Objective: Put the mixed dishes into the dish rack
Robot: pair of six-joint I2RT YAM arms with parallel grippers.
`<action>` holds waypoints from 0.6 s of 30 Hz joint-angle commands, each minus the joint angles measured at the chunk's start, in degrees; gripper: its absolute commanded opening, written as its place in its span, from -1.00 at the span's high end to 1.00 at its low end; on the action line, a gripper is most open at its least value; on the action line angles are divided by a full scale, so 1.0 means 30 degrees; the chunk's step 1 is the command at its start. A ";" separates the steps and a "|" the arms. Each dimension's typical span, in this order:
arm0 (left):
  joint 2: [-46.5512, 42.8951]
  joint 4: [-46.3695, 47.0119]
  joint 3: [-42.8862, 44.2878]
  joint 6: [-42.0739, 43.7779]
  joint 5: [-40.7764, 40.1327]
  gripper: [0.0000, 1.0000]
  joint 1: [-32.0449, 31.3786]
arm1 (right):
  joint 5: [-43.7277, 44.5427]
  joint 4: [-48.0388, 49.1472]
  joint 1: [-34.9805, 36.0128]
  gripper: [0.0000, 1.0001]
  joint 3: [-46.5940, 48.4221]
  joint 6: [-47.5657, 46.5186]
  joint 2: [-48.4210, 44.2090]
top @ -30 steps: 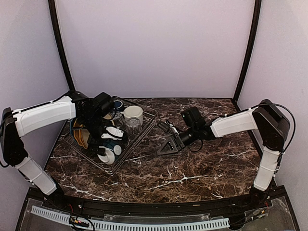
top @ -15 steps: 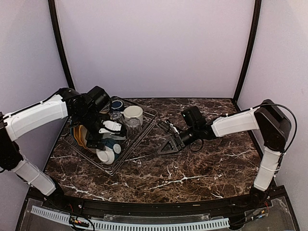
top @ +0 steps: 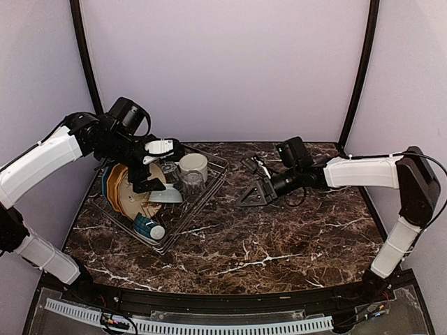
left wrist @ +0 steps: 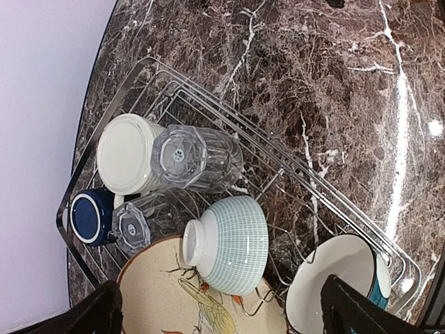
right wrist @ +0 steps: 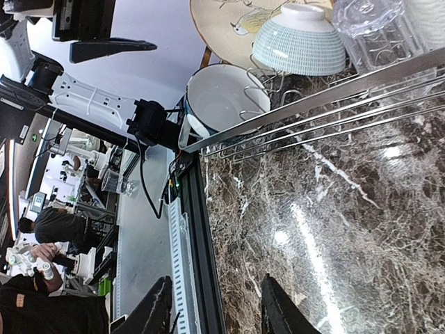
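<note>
The silver wire dish rack [top: 207, 193] sits at the table's left. In it are the cream mug [top: 193, 165] upside down, the clear ribbed glass [top: 191, 183], the pale-teal bowl [top: 167, 196] and the leaning plates [top: 126, 194]. The left wrist view looks down on the rack's rim [left wrist: 229, 115], the cream mug [left wrist: 127, 153], the glass [left wrist: 198, 156], the dark blue mug [left wrist: 90, 216], the bowl [left wrist: 233, 243] upside down and the leaf-patterned plate [left wrist: 156, 299]. My left gripper [top: 161, 167] [left wrist: 222, 316] hangs open and empty above them. My right gripper [top: 252, 201] [right wrist: 215, 313] is open and empty over the marble, right of the rack.
A second clear glass [left wrist: 139, 221] lies beside the blue mug. A teal cup with a white inside [top: 149, 228] [left wrist: 337, 278] lies at the rack's near end. The right wrist view shows the rack's rail [right wrist: 334, 90], the bowl [right wrist: 299, 45] and the table's front edge [right wrist: 208, 278].
My left gripper has risen up and back out of the rack, leaving the bowl and cup lying in it. My right gripper has drawn back slightly to the right.
</note>
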 commanded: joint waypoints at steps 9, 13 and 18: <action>-0.1368 -0.5399 -0.1513 -0.1747 0.1374 -0.98 -0.0679 | 0.0362 -0.0258 -0.0243 0.16 0.0713 -0.0088 0.0592; -0.1639 -0.5567 -0.3195 -0.1162 0.0525 -0.98 -0.0943 | 0.0060 0.0299 -0.0244 0.16 0.0652 0.0195 0.1094; -0.2219 -0.4075 -0.4891 -0.0716 0.0384 -0.98 -0.1055 | -0.0149 0.1014 -0.0243 0.16 0.0176 0.0544 0.1324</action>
